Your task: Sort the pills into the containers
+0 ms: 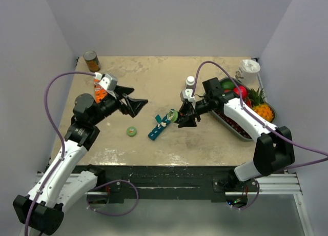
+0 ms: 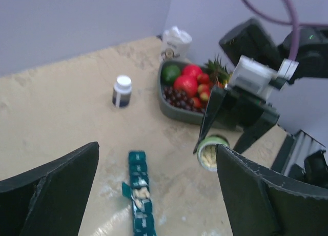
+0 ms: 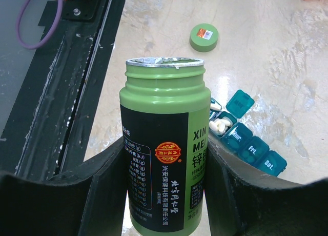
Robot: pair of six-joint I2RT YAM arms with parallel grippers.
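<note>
The teal-blue strip of containers (image 1: 158,126) lies mid-table; it also shows in the left wrist view (image 2: 139,195) and the right wrist view (image 3: 246,141). One lid stands open and white pills (image 3: 221,124) lie in that compartment. My right gripper (image 1: 185,117) is shut on an open green pill bottle (image 3: 165,164), tipped on its side just right of the strip, with white pills inside (image 2: 208,156). The bottle's green cap (image 1: 132,131) lies left of the strip. My left gripper (image 1: 134,103) is open and empty, above the table left of the strip.
A grey fruit tray (image 1: 231,124) stands at the right with a white cup (image 1: 249,69) behind it. A small white-capped bottle (image 1: 190,82) stands behind my right gripper. A brown tin can (image 1: 91,60) and an orange box (image 1: 99,89) are at the back left.
</note>
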